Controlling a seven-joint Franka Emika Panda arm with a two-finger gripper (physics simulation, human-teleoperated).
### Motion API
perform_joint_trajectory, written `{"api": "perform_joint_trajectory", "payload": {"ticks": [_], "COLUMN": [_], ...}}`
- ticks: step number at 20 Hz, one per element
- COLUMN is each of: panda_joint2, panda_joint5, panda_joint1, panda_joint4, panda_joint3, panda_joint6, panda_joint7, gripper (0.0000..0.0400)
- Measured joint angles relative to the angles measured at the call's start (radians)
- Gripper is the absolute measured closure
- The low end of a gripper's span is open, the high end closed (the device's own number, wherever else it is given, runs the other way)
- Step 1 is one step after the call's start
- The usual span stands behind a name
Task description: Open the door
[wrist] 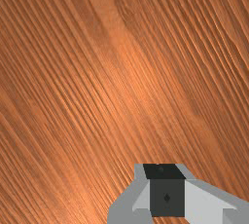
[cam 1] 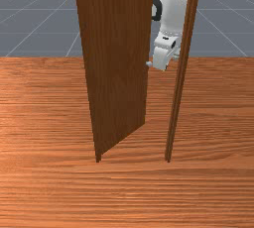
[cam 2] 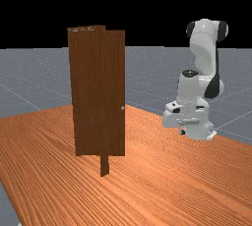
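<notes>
The brown door panel (cam 1: 116, 58) stands ajar in the front view, its free edge swung back toward the arm's side. Its small pale knob (cam 1: 148, 64) shows at that edge. My gripper (cam 1: 161, 59) is seen beyond the doorway, between the panel's free edge and the right post. In the far view, the gripper (cam 2: 198, 129) hangs well to the right of the door panel (cam 2: 98, 92) and its knob (cam 2: 122, 108), with a wide gap and no contact. The wrist view has the gripper (wrist: 166, 189) over bare table wood, but whether it is open or shut is unclear.
The door frame's right post (cam 1: 172, 130) rises from the wooden table (cam 1: 213, 182) in the front view, in front of the arm. A post foot (cam 2: 105, 166) reaches below the panel in the far view. Table surface (cam 2: 162, 176) lies between door and arm.
</notes>
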Motion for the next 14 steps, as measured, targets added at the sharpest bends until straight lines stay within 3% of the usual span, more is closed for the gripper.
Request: {"api": "perform_joint_trajectory", "payload": {"ticks": [3,6,7,8,10,14], "panda_joint2": [0.042,0.063,0.081,0.128,0.225,0.537], "panda_joint5": [-0.015,-0.019,-0.071,-0.031,-0.084,-0.163], "panda_joint1": [0.048,0.058,0.055,0.052,0.038,0.050], "panda_joint4": [0.052,0.080,0.101,0.166,0.289,0.771], "panda_joint3": [0.037,0.037,0.038,0.028,0.012,-0.048], "panda_joint6": [-0.011,-0.030,-0.035,-0.071,-0.064,-0.259], "panda_joint7": [-0.014,-0.110,-0.070,-0.127,-0.173,-0.169], "gripper": [0.0400,0.0400,0.0400,0.0400,0.0400,0.0400]}}
